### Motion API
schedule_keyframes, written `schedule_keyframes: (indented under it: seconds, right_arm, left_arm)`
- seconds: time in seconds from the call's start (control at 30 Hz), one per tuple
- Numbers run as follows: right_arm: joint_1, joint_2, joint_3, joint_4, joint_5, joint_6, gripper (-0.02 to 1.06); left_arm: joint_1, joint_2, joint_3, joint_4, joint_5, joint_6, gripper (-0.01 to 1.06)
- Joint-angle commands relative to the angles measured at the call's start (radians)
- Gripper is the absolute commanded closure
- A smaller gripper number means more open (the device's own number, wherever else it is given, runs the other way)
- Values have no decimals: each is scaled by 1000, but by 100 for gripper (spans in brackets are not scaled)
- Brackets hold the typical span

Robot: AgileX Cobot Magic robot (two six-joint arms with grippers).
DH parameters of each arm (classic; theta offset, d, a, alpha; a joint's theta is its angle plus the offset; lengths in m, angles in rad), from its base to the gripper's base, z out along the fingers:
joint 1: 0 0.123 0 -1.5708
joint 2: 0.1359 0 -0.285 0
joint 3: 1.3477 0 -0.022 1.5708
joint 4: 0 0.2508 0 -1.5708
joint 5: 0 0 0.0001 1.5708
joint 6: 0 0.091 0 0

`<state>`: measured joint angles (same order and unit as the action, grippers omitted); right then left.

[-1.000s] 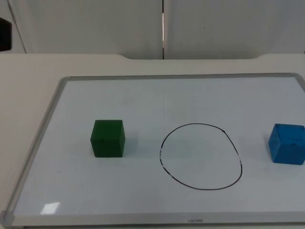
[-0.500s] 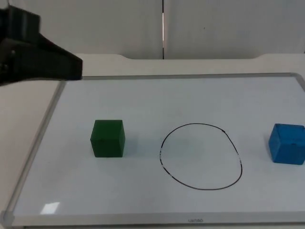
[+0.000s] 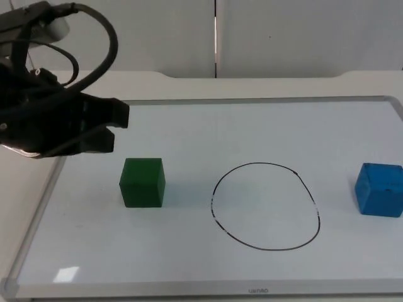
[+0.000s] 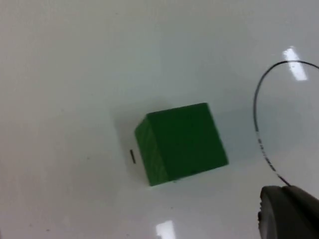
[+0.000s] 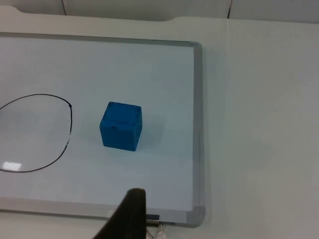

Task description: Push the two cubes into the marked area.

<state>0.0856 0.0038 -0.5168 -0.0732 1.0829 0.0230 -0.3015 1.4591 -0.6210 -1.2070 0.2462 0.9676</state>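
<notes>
A whiteboard (image 3: 252, 110) with a grey frame lies on the table, bearing a hand-drawn black circle (image 3: 265, 206). The green cube (image 3: 143, 182) stands left of the circle, apart from its line, with bare board between them. The blue cube (image 3: 379, 189) sits right of the circle, near the board's right edge. The left gripper (image 3: 112, 129) hovers just beyond the green cube's far-left side, fingers slightly parted, holding nothing. The right gripper (image 5: 130, 215) is near the board's near-right corner; whether it is open cannot be told.
</notes>
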Motion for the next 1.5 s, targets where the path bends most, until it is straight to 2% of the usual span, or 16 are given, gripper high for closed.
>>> schedule_keyframes:
  seconds: [0.0, 0.33, 0.63, 0.93, 1.13, 1.37, 1.47]
  right_arm:
    - [-7, -4, 3, 1, -4, -9, -1]
    - [-7, -4, 3, 1, -4, -9, -1]
    - [-5, -4, 3, 1, -4, -8, -1]
    - [-5, -4, 3, 1, -4, -8, -1]
    - [-5, -4, 3, 1, -4, -8, -1]
    - [-5, -4, 3, 1, -4, -8, -1]
    - [-5, -4, 3, 1, -4, -8, -1]
  left_arm:
    - [-7, 43, -6, -22, -71, -23, 105]
    - [-7, 180, -71, -27, -153, -54, 105]
    - [34, 281, -93, -42, -184, -60, 105]
    - [71, 361, -135, -35, -164, -56, 105]
    - [71, 424, -201, -3, -112, -56, 105]
    - [71, 458, -210, -3, -157, -50, 105]
    - [71, 477, -220, -3, -132, -31, 105]
